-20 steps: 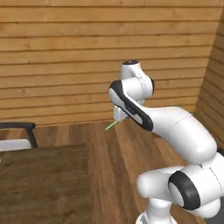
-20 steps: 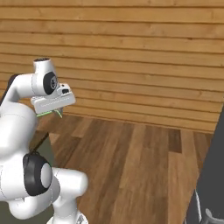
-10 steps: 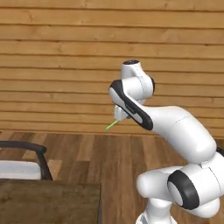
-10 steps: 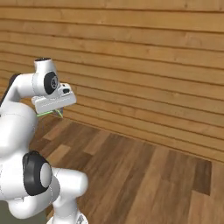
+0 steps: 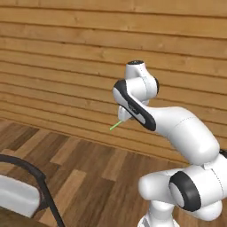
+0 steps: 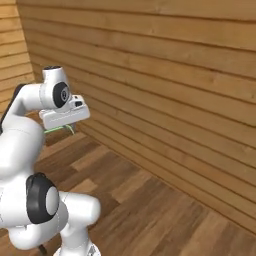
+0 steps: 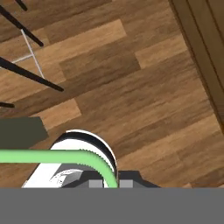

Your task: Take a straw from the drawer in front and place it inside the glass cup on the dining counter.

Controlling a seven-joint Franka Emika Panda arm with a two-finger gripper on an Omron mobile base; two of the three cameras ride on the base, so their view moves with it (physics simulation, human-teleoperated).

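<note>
Pinching the straw (image 5: 115,126) at one end, my jaws (image 7: 111,183) appear pressed on it, though their tips are barely visible. Its long axis projects sideways from them, clear above the wood floor (image 5: 97,168), beside the plank wall (image 6: 170,90).

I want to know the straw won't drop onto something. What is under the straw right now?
In the hand view, wood plank floor lies below the straw, with thin black chair legs off to one side. The robot's own body covers the spot directly beneath.
</note>
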